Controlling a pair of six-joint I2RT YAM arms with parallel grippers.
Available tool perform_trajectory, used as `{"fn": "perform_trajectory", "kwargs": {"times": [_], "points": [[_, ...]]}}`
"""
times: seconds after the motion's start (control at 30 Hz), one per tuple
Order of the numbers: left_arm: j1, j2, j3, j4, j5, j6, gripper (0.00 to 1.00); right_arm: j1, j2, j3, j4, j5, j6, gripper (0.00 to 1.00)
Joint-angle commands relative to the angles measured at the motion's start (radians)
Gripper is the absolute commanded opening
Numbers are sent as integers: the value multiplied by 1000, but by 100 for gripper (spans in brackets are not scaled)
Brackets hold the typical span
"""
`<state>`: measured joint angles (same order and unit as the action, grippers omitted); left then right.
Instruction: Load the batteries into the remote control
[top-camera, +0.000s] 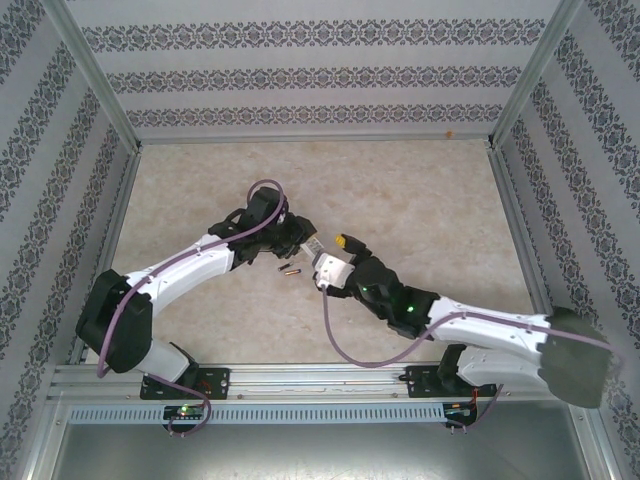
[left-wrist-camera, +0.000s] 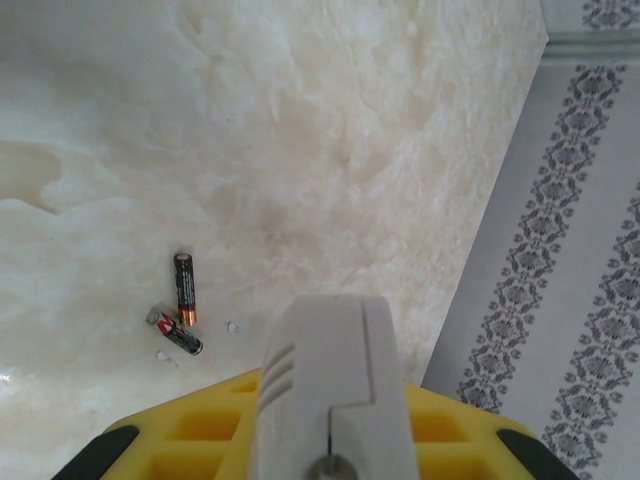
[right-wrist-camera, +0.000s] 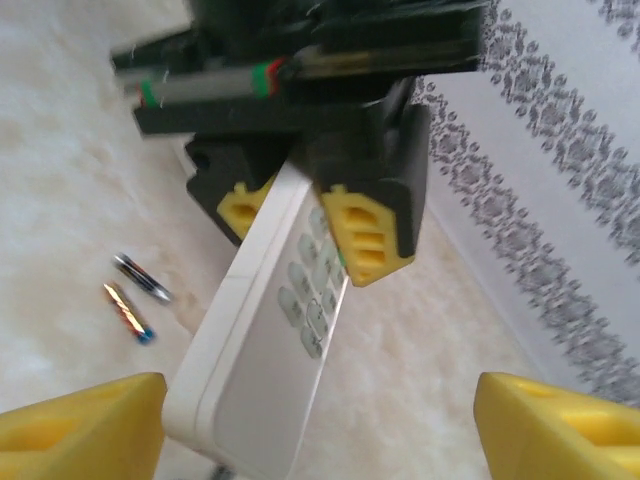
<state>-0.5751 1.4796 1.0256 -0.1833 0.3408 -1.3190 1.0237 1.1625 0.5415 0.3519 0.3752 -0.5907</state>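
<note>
The white remote control (right-wrist-camera: 270, 330) hangs tilted above the table with its button side showing, and my left gripper (right-wrist-camera: 300, 205) is shut on its upper part. From the left wrist the remote control (left-wrist-camera: 335, 380) juts out between the yellow fingers (left-wrist-camera: 200, 435). My right gripper (right-wrist-camera: 320, 430) is open, its fingers (right-wrist-camera: 80, 420) spread wide on either side of the remote's lower end, the left one close beside it. Two batteries (left-wrist-camera: 185, 288) (left-wrist-camera: 178, 333) lie on the table just left of the remote, also visible as batteries (top-camera: 290, 271) from above and batteries (right-wrist-camera: 135, 295) from the right wrist.
Both arms meet at the middle of the marbled table (top-camera: 420, 200). Patterned walls (top-camera: 320, 70) with metal posts enclose it on three sides. A few small white specks (left-wrist-camera: 232, 326) lie by the batteries.
</note>
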Motion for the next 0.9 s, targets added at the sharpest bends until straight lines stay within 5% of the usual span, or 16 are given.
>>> {"fn": "perform_trajectory", "kwargs": {"times": [0.0,0.07,0.2,0.3,0.4,0.53,0.67,0.87], "points": [[14,-39,13,-33,-12,-57,26,4,75,50,159,75,-120,63],[15,-42,9,-34,-9,-61,26,2,112,79,144,53,-101,44],[23,-58,-12,-10,-6,-78,27,2,144,112,119,25,-27,23],[38,-94,-46,69,-28,-60,44,-15,115,115,69,-12,95,9],[90,-172,-112,220,-62,-12,68,-79,44,135,-68,-142,338,12],[166,-307,-151,334,-94,222,85,-244,-34,239,-304,-537,715,12],[193,-348,-135,387,51,348,89,-391,-85,221,-130,-857,1135,14],[192,-255,-201,818,278,139,89,-440,-31,270,56,-1012,1451,14]]}}
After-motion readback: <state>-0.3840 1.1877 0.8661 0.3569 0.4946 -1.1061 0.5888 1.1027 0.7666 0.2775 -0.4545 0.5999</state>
